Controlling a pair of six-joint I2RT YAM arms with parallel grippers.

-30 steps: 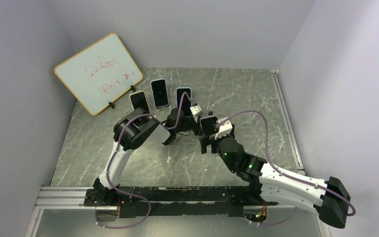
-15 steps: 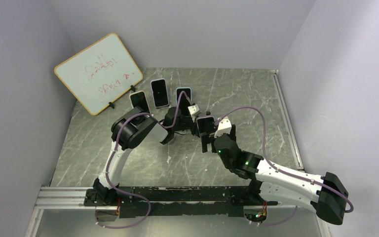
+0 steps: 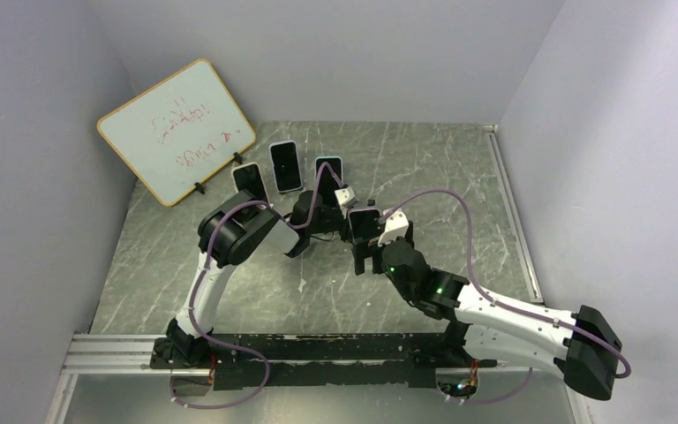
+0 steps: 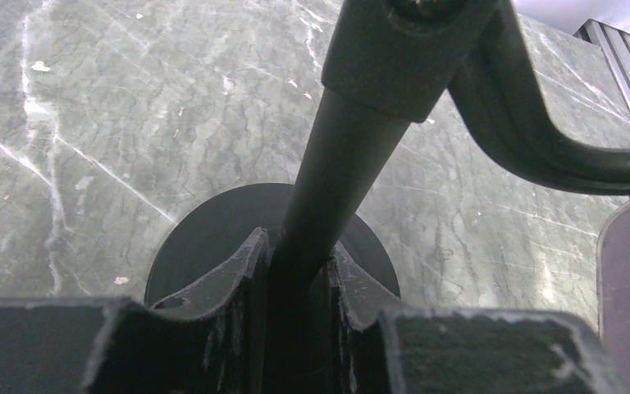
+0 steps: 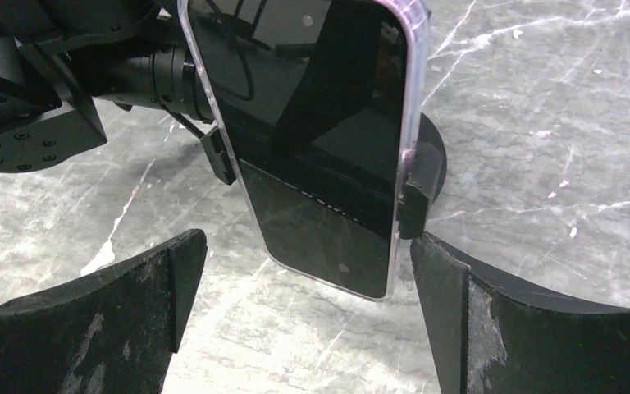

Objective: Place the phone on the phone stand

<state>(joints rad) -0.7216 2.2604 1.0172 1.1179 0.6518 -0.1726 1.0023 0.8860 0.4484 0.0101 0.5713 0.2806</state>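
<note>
Left gripper [image 4: 295,275] pinched tight on slim post of black round-based phone stand [image 4: 336,164], prob bracing it against tipping. Dark-screened phone in clear case [image 5: 312,139] sits on its cradle; right gripper [image 5: 308,250] wide open either side, gripping nothing.

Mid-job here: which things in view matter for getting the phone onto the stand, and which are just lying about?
Job: phone, phone stand, left gripper shut on the stand's pole, right gripper open either side of the phone.
Lying about: whiteboard, three other phones at the back.
</note>
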